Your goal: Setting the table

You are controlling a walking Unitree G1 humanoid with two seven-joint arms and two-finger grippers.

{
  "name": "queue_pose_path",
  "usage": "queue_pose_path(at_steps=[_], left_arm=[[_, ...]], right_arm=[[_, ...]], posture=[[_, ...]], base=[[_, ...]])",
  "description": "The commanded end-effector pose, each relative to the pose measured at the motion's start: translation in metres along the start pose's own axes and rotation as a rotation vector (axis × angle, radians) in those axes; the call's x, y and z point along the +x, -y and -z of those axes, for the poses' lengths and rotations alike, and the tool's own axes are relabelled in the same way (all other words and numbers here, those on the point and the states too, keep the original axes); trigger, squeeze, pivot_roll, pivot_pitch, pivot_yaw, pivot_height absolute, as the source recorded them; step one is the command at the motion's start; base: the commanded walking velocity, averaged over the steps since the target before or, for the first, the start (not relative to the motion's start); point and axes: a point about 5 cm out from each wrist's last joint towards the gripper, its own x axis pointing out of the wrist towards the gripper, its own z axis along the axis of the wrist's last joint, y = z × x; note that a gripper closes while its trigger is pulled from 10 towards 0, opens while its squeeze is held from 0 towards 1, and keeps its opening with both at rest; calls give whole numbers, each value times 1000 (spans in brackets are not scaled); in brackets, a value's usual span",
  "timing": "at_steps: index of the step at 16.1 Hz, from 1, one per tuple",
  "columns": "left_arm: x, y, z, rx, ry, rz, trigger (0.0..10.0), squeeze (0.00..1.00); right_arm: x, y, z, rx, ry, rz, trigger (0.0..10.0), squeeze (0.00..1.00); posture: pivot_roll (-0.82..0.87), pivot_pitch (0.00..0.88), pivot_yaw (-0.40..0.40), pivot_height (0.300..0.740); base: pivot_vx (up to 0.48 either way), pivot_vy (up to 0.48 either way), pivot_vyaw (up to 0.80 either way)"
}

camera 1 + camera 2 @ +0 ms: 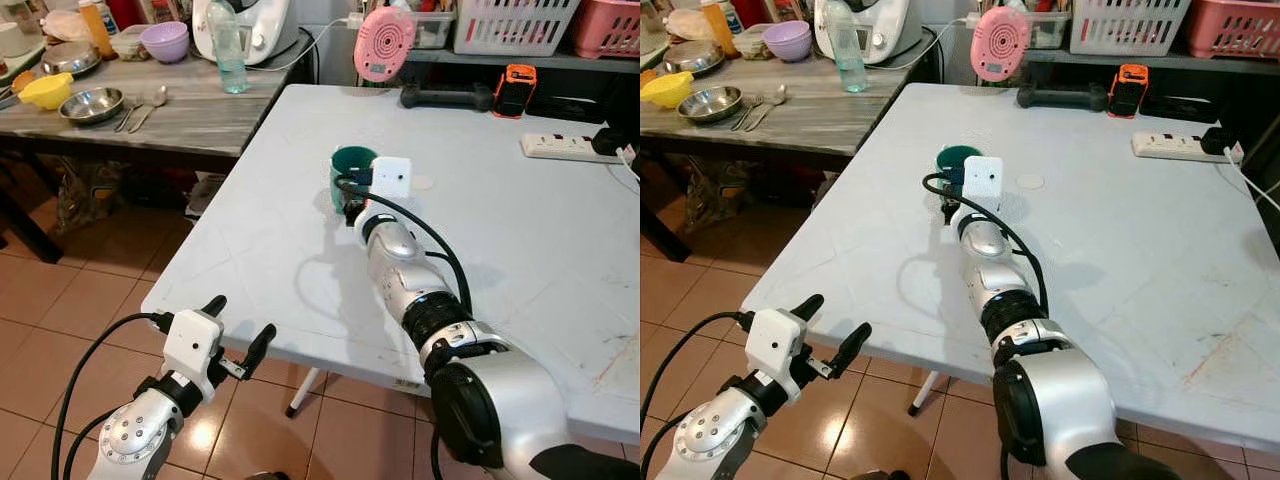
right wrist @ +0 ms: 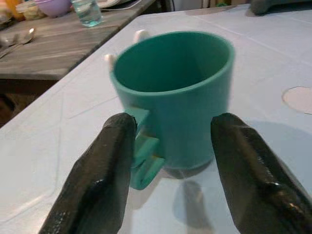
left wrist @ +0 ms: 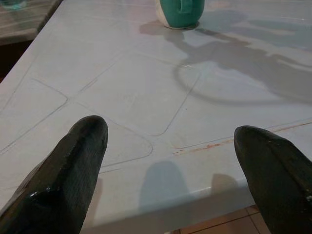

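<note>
Green mug [image 2: 178,97] upright on the white table [image 1: 520,250], between the right gripper [image 2: 170,165]'s spread fingers
Left gripper [image 3: 170,175] hangs open at the table's near edge over brown floor tiles [image 1: 90,290]; a grey side table [image 1: 190,115] stands beyond

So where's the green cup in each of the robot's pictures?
Left eye view: green cup mid-table, just past the right gripper.
Right eye view: cup mid-table, behind that wrist.
Left wrist view: cup at the top edge.
Right wrist view: cup between the fingers.
Shared landmark: the white table.
</note>
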Motion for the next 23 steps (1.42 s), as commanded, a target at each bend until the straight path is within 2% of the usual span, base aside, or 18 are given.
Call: queue_pose_path(at_steps=[1, 3, 4, 5, 9, 13, 15, 17, 20, 23], left_arm=[[-1, -3, -2, 13, -5, -15, 10000, 0], [-1, -3, -2, 13, -2, -20, 10000, 0], [-1, -3, -2, 12, -1, -24, 10000, 0], [-1, -3, -3, 12, 0, -24, 10000, 0], [2, -2, 0, 11, -4, -21, 10000, 0], [3, -6, 0, 12, -4, -35, 10000, 0], [4, -5, 1, 11, -4, -34, 10000, 0], [5, -6, 0, 13, -3, -33, 10000, 0], [9, -12, 0, 8, -6, -48, 10000, 0], [10, -25, -2, -2, -15, -139, 10000, 0]], right_arm=[[0, -11, -2, -9, 2, -25, 4471, 0], [-1, -17, -3, -42, 28, -45, 10000, 0], [-2, -20, -2, -69, 48, -61, 10000, 0], [-4, -21, 0, -64, 53, -64, 10000, 1000], [-7, -13, 11, -55, 42, -58, 10000, 1000], [-12, 22, 15, -84, 73, 11, 10000, 1000], [-14, 46, 10, -123, 108, 69, 10000, 1000], [-15, 57, 8, -128, 114, 91, 10000, 1000], [-19, 66, 8, -134, 123, 97, 10000, 1000], [-34, 61, 16, -138, 141, 45, 10000, 1000]], posture=[[84, 99, 59, 740], [84, 94, 59, 740], [84, 93, 58, 740], [84, 93, 58, 740], [83, 77, 55, 740], [78, 66, 55, 740], [75, 64, 58, 740], [70, 61, 64, 740], [71, 48, 64, 740], [74, 33, 58, 740]], base=[[0, 0, 0], [0, 0, 0], [0, 0, 0], [0, 0, 0], [0, 0, 0], [0, 0, 0], [0, 0, 0], [0, 0, 0], [0, 0, 0], [0, 0, 0]])
